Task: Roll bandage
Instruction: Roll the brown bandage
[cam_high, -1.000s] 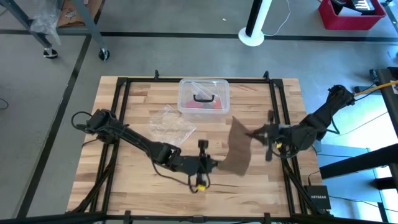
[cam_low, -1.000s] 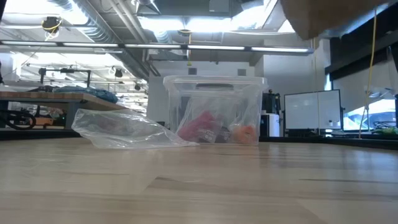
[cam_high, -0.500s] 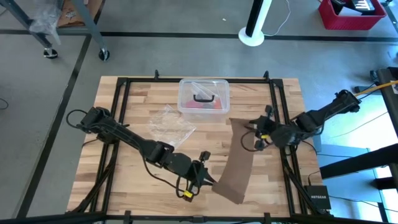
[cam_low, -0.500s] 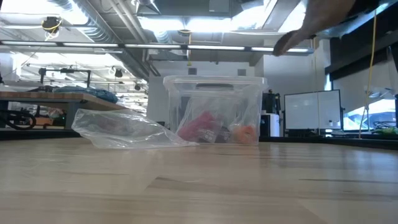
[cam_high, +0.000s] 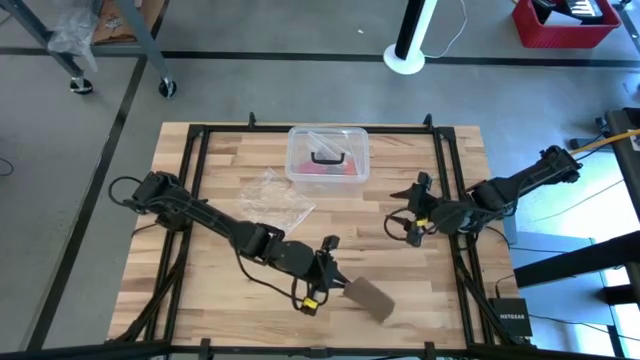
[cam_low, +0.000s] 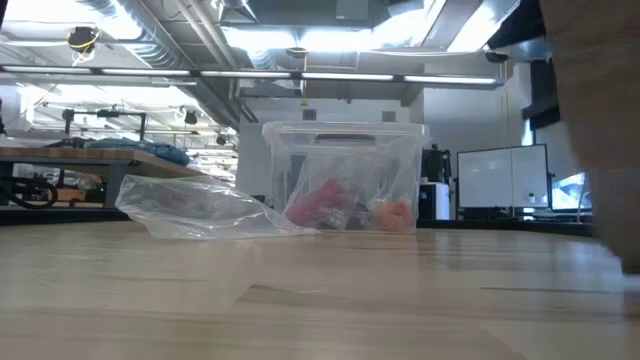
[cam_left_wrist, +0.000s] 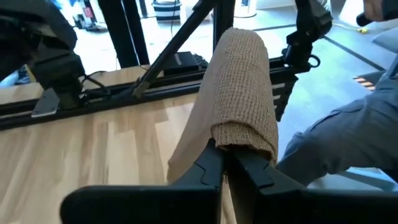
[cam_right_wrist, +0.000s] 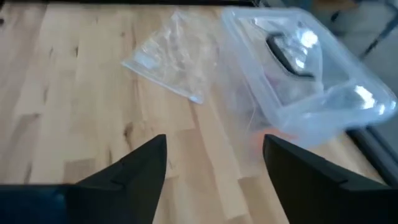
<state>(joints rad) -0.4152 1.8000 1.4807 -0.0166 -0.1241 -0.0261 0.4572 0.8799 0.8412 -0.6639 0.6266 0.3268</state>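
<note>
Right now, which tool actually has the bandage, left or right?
The left tool: its fingers are shut on the brown bandage, which drapes over them. The right tool stands open and empty, apart from it, near the clear plastic box.

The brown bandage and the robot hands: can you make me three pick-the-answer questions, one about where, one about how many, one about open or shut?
1. Where is the bandage?
A. Inside the clear box
B. By the table's near edge, in the left gripper
C. On the floor

2. How many clear things lie on the table?
A. Two
B. Four
C. None

3. How does the right gripper stand?
A. Shut on the bandage
B. Shut on the bag
C. Open, holding nothing

Answers:
1. B: the left gripper pinches the bandage between its fingers.
2. A: only the clear box and the plastic bag are there.
3. C: the right gripper has its fingers spread apart over bare wood.
</note>
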